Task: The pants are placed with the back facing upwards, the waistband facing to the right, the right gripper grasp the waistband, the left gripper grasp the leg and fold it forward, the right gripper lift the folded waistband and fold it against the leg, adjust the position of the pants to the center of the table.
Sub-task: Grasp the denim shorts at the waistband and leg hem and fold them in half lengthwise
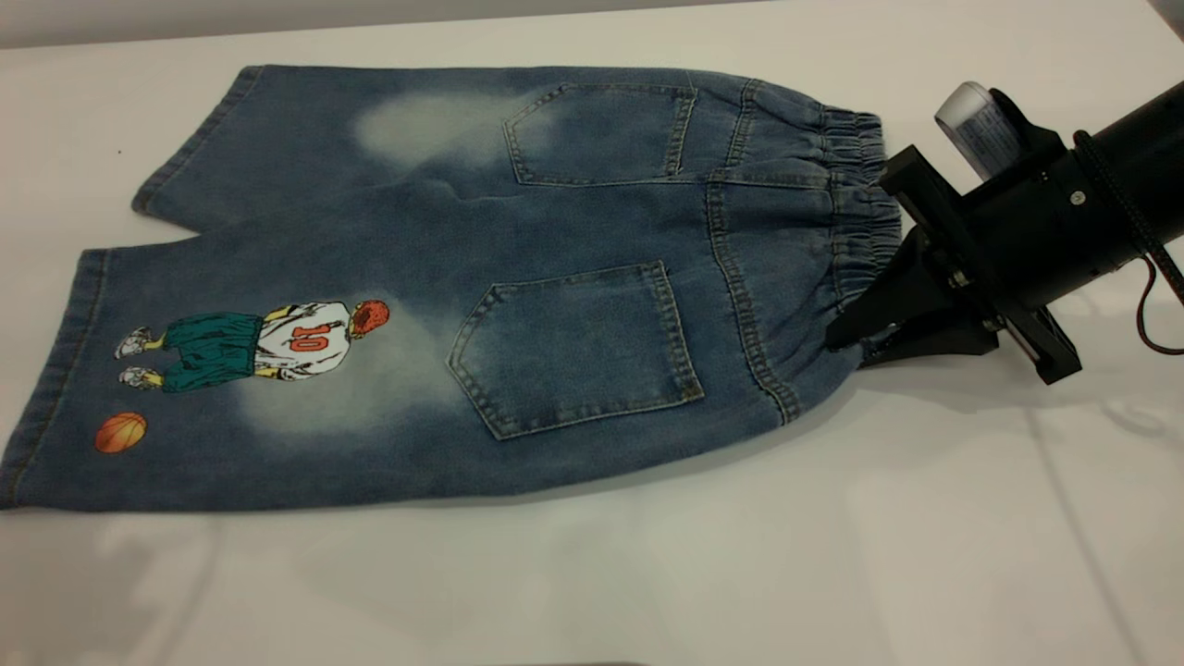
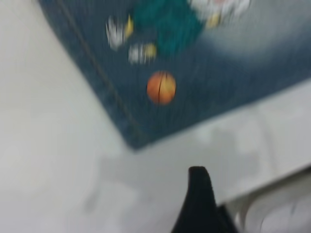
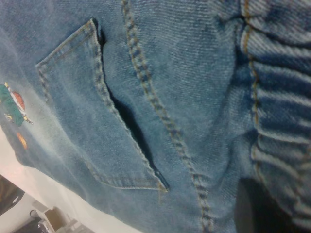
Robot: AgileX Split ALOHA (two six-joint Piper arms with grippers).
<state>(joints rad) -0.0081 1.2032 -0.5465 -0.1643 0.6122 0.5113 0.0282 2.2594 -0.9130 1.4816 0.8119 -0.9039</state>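
The pants [image 1: 444, 277] lie flat on the table [image 1: 647, 573], back side up, with both patch pockets and the "10" player print showing. The legs point left. The gathered waistband [image 1: 856, 222] is at the right. My right gripper [image 1: 844, 340] is at the waistband's near corner and shut on it, and the fabric bunches there. In the right wrist view a dark finger [image 3: 252, 208] lies on the ruched waistband [image 3: 279, 121]. My left gripper [image 2: 198, 194] is outside the exterior view. It hovers over bare table just off the leg's hem corner [image 2: 133, 138], near the orange ball print [image 2: 161, 87].
The table's near edge [image 2: 272, 187] runs close beside the left gripper, with pale objects below it. White tabletop extends in front of the shorts and to the right beneath the right arm [image 1: 1091, 203]. A black cable [image 1: 1152, 296] hangs from that arm.
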